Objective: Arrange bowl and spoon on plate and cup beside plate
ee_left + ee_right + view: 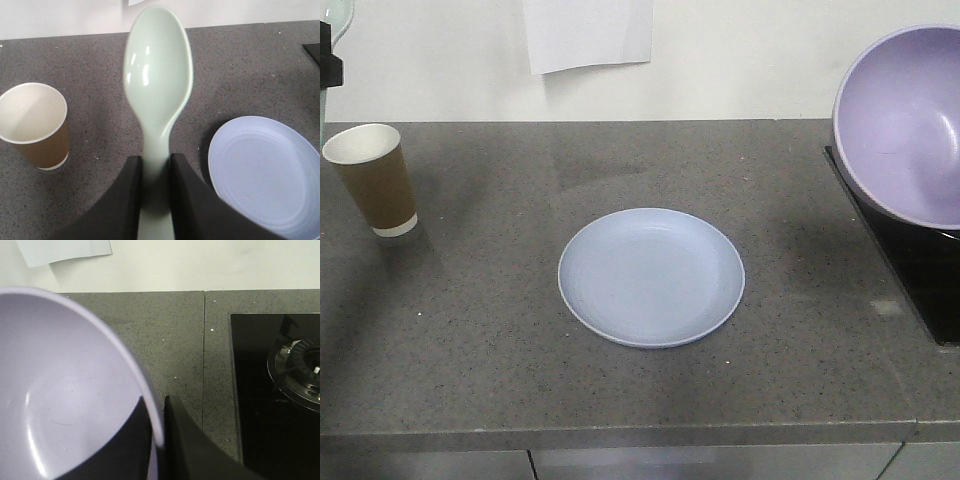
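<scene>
The periwinkle plate (651, 277) lies flat in the middle of the grey counter, also low right in the left wrist view as the plate (265, 175). The brown paper cup (374, 180) stands upright at the far left, left of the spoon as the cup (36, 125). My left gripper (154, 165) is shut on the handle of the mint-green spoon (158, 70), held above the counter between cup and plate. My right gripper (159, 407) is shut on the rim of the lavender bowl (60, 390), which hangs tilted in the air at the right, seen as the bowl (905, 125).
A black stove top (275, 385) with a gas burner (300, 372) sits at the counter's right end, seen under the bowl as the stove top (920, 280). A white sheet of paper (588, 33) hangs on the back wall. The counter's front edge (620, 435) runs along the bottom.
</scene>
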You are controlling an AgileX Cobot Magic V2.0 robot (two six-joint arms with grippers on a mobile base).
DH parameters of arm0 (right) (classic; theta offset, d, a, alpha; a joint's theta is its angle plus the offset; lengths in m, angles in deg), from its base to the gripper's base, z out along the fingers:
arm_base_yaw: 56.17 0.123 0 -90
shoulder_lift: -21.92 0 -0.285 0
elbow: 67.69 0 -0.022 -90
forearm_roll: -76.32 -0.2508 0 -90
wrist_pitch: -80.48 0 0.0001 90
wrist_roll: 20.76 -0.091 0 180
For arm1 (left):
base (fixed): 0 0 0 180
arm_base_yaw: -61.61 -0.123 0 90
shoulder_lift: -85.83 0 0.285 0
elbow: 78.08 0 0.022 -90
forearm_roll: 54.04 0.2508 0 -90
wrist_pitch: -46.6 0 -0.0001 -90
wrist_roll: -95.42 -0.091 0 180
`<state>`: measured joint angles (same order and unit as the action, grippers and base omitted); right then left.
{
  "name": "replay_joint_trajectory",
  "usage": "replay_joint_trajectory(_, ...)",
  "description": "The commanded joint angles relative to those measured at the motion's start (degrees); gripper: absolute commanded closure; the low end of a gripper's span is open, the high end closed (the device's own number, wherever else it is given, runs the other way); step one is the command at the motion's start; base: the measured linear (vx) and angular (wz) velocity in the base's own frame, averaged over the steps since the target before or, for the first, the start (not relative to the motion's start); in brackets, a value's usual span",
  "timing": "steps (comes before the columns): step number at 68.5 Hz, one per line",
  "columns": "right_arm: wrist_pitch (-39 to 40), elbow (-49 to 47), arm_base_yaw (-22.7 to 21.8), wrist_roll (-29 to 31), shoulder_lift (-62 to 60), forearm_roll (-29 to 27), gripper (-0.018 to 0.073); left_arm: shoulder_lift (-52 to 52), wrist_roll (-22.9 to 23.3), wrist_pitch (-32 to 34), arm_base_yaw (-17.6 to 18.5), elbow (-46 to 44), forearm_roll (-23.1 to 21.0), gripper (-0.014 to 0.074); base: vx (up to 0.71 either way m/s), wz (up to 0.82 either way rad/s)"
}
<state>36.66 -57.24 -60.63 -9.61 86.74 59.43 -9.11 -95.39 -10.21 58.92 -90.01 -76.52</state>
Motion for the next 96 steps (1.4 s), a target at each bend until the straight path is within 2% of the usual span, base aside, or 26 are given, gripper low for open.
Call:
replay_joint_trajectory(1, 3.81, -1.53, 0.06, 0.43, -0.84, -0.90, 0.0570, -1.58, -0.06, 3.13, 0.18, -1.41, -1.74, 0.0603, 0.04, 0.02)
replay_joint_trajectory(96, 3.81, -1.53, 0.06, 0.43, -0.84, -0.90, 0.0570, -1.58, -0.06, 3.13, 0.18, -1.41, -1.74, 0.0603, 0.04, 0.02)
